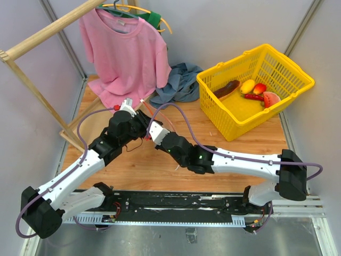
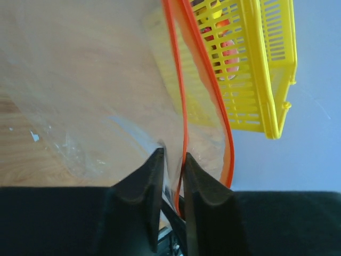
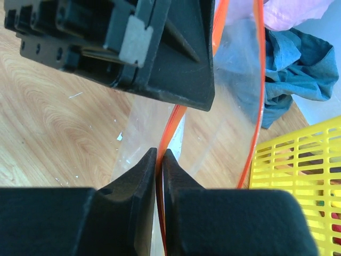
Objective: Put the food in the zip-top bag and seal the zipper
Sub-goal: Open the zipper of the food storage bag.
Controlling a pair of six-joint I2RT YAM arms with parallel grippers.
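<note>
The clear zip-top bag (image 2: 106, 80) hangs between both grippers above the wooden table, its mouth parted. Its orange-red zipper (image 2: 181, 80) runs in two strands; the slider is not seen. My left gripper (image 2: 173, 154) is closing on the bag's mouth edge, plastic and one strand between its fingers. My right gripper (image 3: 159, 152) is shut on a zipper strand (image 3: 170, 128), just below the left gripper. In the top view they meet (image 1: 145, 124). The food lies in the yellow basket (image 1: 234, 125): a brown-purple piece (image 1: 226, 88), a yellow fruit (image 1: 248, 85), a red pepper (image 1: 259, 88), a chili (image 1: 254, 97) and a watermelon slice (image 1: 270, 99).
A pink shirt (image 1: 125, 53) hangs on a wooden rack (image 1: 48, 29) at the back left. A blue-grey cloth (image 1: 181, 82) lies between the shirt and the basket. The basket stands at the table's back right, near the wall.
</note>
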